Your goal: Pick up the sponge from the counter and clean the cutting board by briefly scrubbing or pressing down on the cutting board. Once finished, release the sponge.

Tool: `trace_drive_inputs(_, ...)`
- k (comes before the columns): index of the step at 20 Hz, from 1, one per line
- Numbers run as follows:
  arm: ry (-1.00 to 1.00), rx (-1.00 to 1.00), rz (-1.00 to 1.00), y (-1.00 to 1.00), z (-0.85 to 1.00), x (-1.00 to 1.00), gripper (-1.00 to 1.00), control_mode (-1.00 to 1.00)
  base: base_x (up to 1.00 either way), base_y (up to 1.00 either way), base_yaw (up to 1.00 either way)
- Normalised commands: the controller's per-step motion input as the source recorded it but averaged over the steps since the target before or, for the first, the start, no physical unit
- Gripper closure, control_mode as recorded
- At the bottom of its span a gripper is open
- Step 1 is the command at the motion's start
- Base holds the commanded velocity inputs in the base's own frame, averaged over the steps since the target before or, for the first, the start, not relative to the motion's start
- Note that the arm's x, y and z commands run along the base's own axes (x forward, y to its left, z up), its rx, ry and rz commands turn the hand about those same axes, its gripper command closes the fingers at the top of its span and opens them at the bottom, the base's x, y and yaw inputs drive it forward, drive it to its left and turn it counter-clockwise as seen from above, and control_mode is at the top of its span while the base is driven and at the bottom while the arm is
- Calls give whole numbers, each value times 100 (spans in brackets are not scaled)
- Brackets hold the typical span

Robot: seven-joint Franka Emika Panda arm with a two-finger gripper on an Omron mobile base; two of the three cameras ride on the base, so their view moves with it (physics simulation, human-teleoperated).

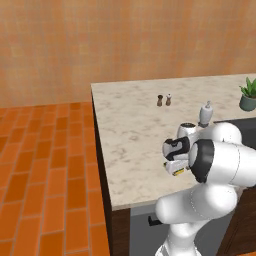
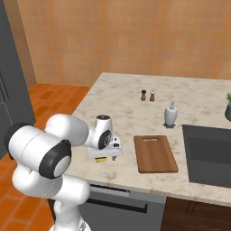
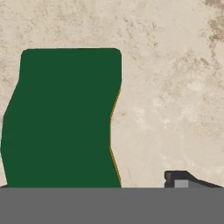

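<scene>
No readable writing anywhere. From my hand camera, the sponge (image 3: 61,118) shows a matte dark-green top with a thin yellow edge, its sides pinched wavy, lying on the beige veined counter (image 3: 175,87). My gripper (image 2: 104,155) hangs over it, jaws spread wide, gripping nothing. In the right base view, to the right of the gripper, lies the reddish-brown wooden cutting board (image 2: 155,154), slot-handled

You'll find no readable text, label, brand, number or sign on anything in these views.
</scene>
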Motion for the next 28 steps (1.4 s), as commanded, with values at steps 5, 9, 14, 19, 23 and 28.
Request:
trace_drive_inputs(5,18,-6,-7,13,39,-29,-100,-100,0,0,0)
trace_drive_inputs(9,81,-17,-3,0,6,-1,-100,-100,0,0,0)
trace_drive_inputs(14,38,-7,0,-6,-52,-16,-100,-100,0,0,0)
trace_drive_inputs(19,11,-5,1,-9,-95,-90,-100,-100,0,0,0)
trace_drive_inputs(23,11,-10,1,-2,-100,-69,-100,-100,0,0,0)
trace_drive_inputs(28,19,-7,1,-34,-100,-94,-100,-100,0,0,0)
